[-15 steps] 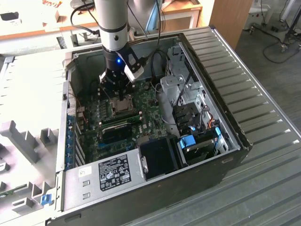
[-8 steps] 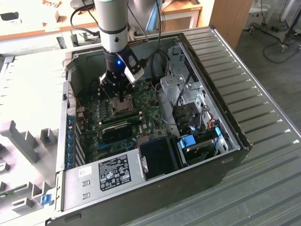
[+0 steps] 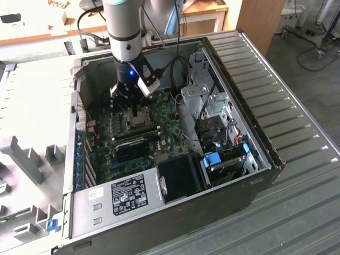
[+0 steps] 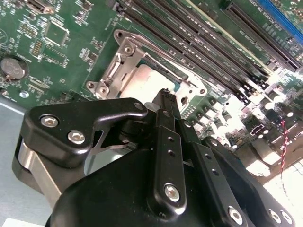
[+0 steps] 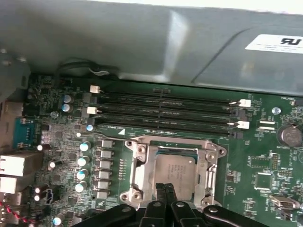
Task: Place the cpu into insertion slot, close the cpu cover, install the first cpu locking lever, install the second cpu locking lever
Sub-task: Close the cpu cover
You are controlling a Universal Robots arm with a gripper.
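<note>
The cpu (image 5: 175, 173) (image 4: 141, 83) lies flat in the insertion slot (image 3: 139, 115) on the green motherboard, its silvery top showing through the window of the cpu cover (image 5: 141, 166) (image 4: 116, 60). The cover lies down over the chip, and the slot's pin field is hidden beneath it. My gripper (image 5: 165, 193) (image 4: 165, 97) (image 3: 129, 101) hangs just above the near edge of the socket. Its two black fingers (image 5: 159, 198) are shut together with nothing between them, their tips at the cover's rim. I cannot tell whether the locking levers along the frame are latched.
Long black memory slots (image 5: 165, 111) run beside the socket, close to the grey case wall (image 5: 142, 42). A black block (image 3: 178, 175), a power supply (image 3: 122, 194) and a drive cage (image 3: 212, 106) crowd the case. A coin battery (image 5: 289, 135) sits on the board.
</note>
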